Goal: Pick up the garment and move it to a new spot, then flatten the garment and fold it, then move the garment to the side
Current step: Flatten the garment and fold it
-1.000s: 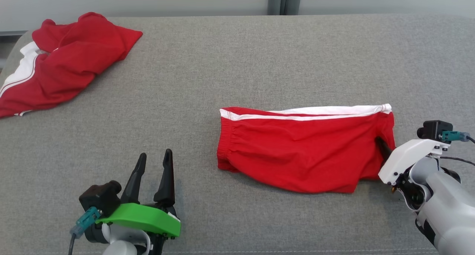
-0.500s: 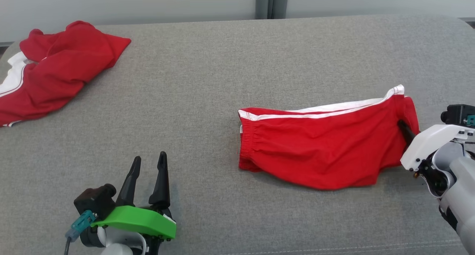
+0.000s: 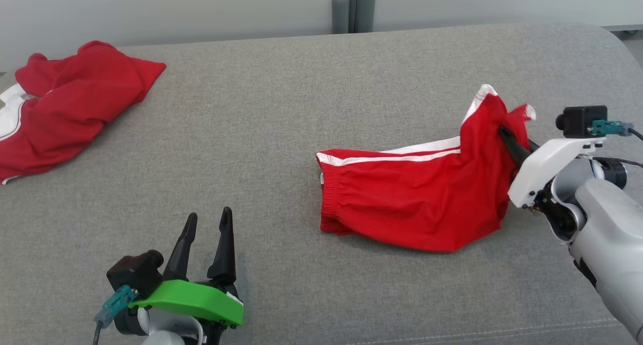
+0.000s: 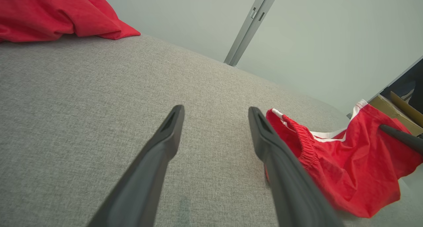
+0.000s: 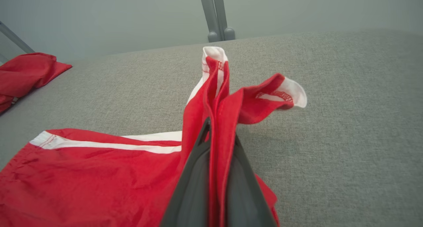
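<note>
The garment [image 3: 412, 199] is a pair of red shorts with white side stripes, folded on the grey surface at centre right. My right gripper [image 3: 505, 134] is shut on its right hem end and holds that end up off the surface; the rest still lies flat. In the right wrist view the red cloth [image 5: 218, 98] is pinched between my two dark fingers, with white hem corners flaring above. My left gripper [image 3: 207, 222] stands open at the lower left, nothing between its fingers, well left of the garment [image 4: 347, 164].
A second red and white garment [image 3: 65, 104] lies crumpled at the far left of the grey padded surface [image 3: 281, 109]. A grey post [image 3: 351, 8] stands behind the far edge against a pale wall. A cardboard box [image 4: 396, 111] shows beyond the right end.
My right gripper has lifted the garment's right end up off the surface, so the cloth now rises there. The head camera has shifted. The left gripper stays open in place.
</note>
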`<state>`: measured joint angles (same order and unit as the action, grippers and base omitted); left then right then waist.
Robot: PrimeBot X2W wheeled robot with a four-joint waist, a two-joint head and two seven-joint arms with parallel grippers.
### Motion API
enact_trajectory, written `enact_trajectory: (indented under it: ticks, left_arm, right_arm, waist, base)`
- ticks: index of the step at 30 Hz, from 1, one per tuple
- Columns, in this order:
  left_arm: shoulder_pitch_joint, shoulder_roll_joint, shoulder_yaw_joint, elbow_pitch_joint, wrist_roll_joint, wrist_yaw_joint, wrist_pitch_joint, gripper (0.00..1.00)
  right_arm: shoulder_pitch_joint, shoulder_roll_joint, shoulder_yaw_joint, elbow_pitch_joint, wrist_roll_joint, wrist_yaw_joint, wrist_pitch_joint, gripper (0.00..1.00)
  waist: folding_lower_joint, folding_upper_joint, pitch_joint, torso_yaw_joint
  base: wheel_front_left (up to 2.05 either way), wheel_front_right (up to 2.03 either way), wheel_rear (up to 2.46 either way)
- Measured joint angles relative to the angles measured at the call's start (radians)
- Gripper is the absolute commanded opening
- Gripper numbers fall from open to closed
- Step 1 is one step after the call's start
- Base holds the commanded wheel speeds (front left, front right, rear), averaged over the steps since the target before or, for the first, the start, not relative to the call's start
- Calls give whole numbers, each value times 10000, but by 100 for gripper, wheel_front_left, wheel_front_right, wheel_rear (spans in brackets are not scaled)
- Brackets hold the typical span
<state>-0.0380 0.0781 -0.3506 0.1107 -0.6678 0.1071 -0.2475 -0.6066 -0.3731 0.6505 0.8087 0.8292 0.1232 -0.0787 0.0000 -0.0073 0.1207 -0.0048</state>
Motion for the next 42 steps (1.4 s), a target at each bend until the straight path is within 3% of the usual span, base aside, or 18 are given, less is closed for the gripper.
enact_trajectory:
  ticks: [18,32,33,34,35,36,42]
  left_arm:
    - [1,-144,-90,77,-245,-2,0,100]
    - [0,-247,-385,167,-418,-17,-4,100]
    - [0,-247,-383,178,-428,-15,-6,100]
    - [0,-247,-382,190,-468,-17,-6,100]
    - [0,-247,-380,203,-504,-15,-6,100]
    - [1,-251,-355,213,-506,-15,-8,100]
    - [5,-261,-100,249,-523,-15,-12,100]
  right_arm:
    - [-244,1011,1862,-1687,-316,0,1011,0]
    - [-211,1534,2253,-986,-75,2,2080,0]
    - [-213,1547,2295,-920,-77,2,2151,6]
    - [-213,1559,2343,-871,-82,0,2226,29]
    - [-213,1578,2380,-838,-86,0,2251,44]
    - [-218,1613,2433,-826,-111,0,2253,100]
    - [-383,1962,2767,-1062,-324,10,2274,100]
  waist:
    - [0,0,-473,387]
    - [0,0,-493,1402]
    - [0,0,-493,1475]
    - [0,0,-494,1540]
    - [0,0,-498,1602]
    - [0,0,-503,1654]
    - [0,0,-593,1701]
  base:
    - [0,0,0]
    - [0,0,0]
    - [0,0,0]
    - [0,0,0]
    - [0,0,0]
    - [0,0,0]
    - [0,0,0]
